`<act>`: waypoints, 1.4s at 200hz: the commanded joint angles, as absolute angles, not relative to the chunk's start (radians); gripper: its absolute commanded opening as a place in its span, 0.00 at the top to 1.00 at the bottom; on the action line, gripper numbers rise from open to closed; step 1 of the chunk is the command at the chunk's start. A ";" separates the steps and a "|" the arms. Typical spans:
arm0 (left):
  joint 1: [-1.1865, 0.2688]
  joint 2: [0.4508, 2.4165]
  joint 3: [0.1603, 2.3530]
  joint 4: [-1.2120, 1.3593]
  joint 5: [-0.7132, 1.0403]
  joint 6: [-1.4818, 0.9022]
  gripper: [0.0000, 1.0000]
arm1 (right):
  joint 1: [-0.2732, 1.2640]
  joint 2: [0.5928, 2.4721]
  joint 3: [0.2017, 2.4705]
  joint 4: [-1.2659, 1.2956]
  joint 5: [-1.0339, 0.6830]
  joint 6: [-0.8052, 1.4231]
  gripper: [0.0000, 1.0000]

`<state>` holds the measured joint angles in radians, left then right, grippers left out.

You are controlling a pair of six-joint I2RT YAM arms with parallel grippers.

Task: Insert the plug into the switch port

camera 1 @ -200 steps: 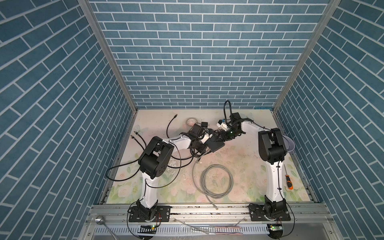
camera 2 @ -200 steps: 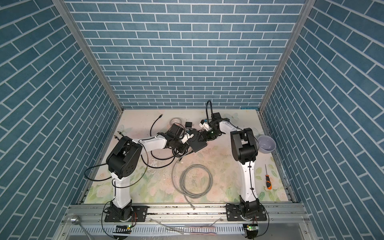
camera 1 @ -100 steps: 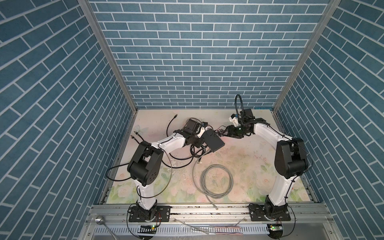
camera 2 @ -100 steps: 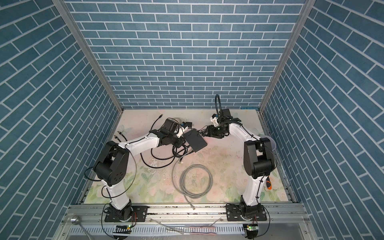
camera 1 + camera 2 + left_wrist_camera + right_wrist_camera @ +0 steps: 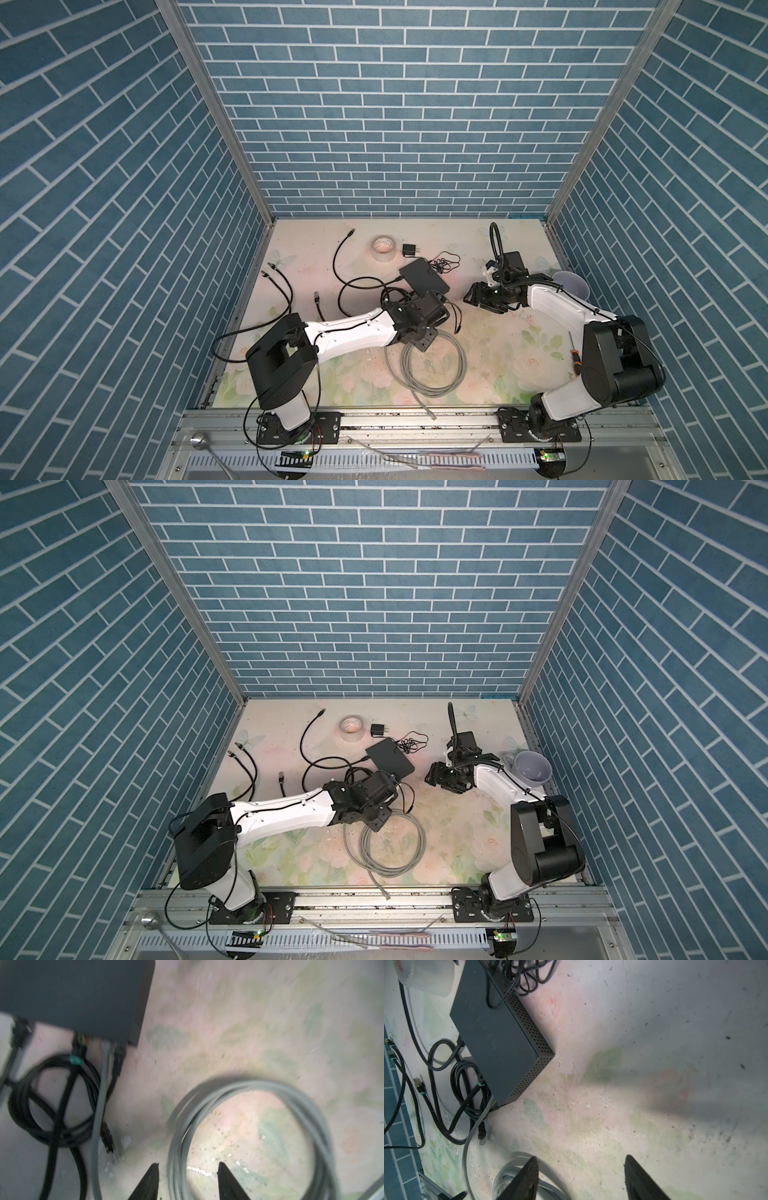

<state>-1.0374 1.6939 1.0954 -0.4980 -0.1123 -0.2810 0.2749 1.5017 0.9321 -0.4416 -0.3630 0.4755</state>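
since both sets of jaws stand apart with nothing between them, this looks like a moment between grasps and not a push into a port. the left gripper [image 5: 188, 1167] hovers open above the grey coil [image 5: 249, 1126] without pinching it. the right gripper [image 5: 580, 1159] hangs open and empty over bare table [image 5: 654, 1043], well apart from the switch [image 5: 500, 1043].

the switch lies flat toward the back middle of the table in both top views [image 5: 424, 276]. several leads already reach one long edge: a teal-banded plug [image 5: 78, 1049], a grey cable [image 5: 104, 1076] and another black lead beside it. blur keeps me from telling how deep each one sits. a loose plug [image 5: 481, 1132] lies on the table just off the switch's corner, touching no port.

if that loose plug is the one wanted, the next move calls for a pinch behind its head, the clip turned to match a free socket, and a straight push along the table. the switch will likely slide on the table, so the other gripper probably needs to brace its far edge.

faint lettering runs along the switch's top, and there is red print on the tape roll [image 5: 423, 974]. neither can be read.
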 commanded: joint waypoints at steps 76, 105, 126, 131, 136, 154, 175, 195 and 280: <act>-1.048 1.890 1.143 -0.418 -0.195 -0.521 0.86 | 0.280 1.464 0.940 -0.438 -0.364 0.483 0.35; -1.036 1.996 1.346 -0.415 -0.267 -0.609 0.83 | 0.279 1.509 0.971 -0.439 -0.372 0.467 0.35; -1.024 2.083 1.493 -0.453 -0.271 -0.607 0.62 | 0.279 1.532 0.992 -0.441 -0.386 0.465 0.35; -1.023 2.090 1.505 -0.458 -0.268 -0.603 0.60 | 0.280 1.534 0.998 -0.446 -0.390 0.463 0.35; -1.022 2.088 1.509 -0.461 -0.265 -0.602 0.58 | 0.279 1.534 1.003 -0.451 -0.392 0.457 0.35; -1.001 2.022 1.454 -0.440 -0.234 -0.596 0.53 | 0.279 1.516 1.015 -0.480 -0.384 0.437 0.35; -0.949 1.868 1.341 -0.408 -0.207 -0.576 0.53 | 0.279 1.476 1.013 -0.492 -0.364 0.431 0.34; -0.870 1.704 1.261 -0.455 -0.255 -0.531 0.51 | 0.279 1.447 1.020 -0.508 -0.351 0.422 0.34; -0.146 1.622 1.215 -0.552 -0.406 -0.511 0.49 | 0.281 1.453 1.001 -0.487 -0.396 0.432 0.34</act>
<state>-0.2203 1.5658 1.1858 -0.5129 -0.3408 -0.4854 0.2764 1.4586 0.9760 -0.4717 -0.3782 0.4442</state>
